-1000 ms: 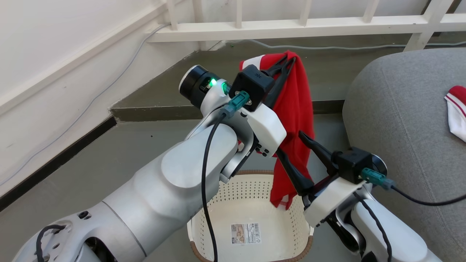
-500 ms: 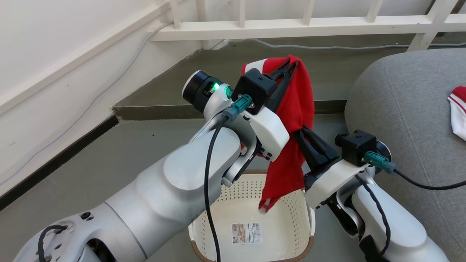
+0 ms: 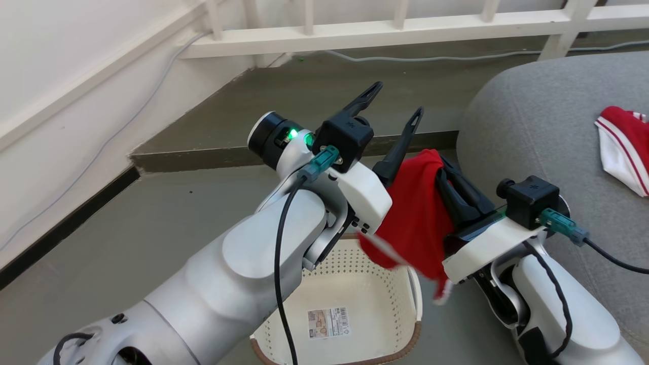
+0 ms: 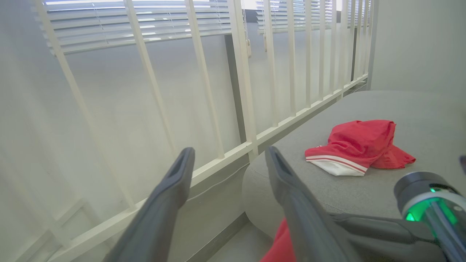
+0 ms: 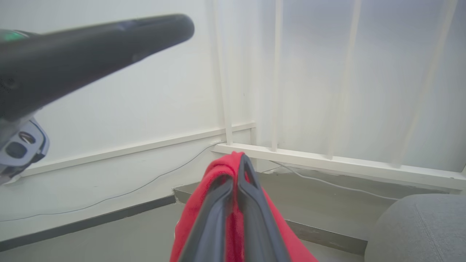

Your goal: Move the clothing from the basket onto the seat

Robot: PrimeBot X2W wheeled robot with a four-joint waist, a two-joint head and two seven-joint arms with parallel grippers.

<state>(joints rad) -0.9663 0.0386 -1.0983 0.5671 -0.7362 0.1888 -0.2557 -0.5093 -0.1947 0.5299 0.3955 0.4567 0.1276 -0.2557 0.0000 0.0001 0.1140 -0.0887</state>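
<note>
The grey sofa seat [image 3: 532, 126] rises just right of the cream laundry basket [image 3: 415, 304], which stands on the floor [image 3: 152, 228] and looks empty apart from its barcode label [image 3: 328, 322]. One red-and-white garment [image 3: 622, 152] lies on the seat, well to the right of the basket. A red garment [image 3: 418, 223] hangs in the air above the basket's right rim, its blurred lower edge trailing past that rim. The right gripper [image 5: 239, 167] is clenched on its top fold. The left gripper [image 3: 396, 100], above the basket's far side, is spread wide and grasps nothing.

The step in hand looks like the carry to the seat. To do it well, swing the cloth rightward away from the basket, high enough that the dangling tail clears the cushion's rounded edge. Let go only once the fabric rests on the cushion. Draw the left arm back toward the basket's left side, since its open finger sits close to the cloth and could snag it
</note>
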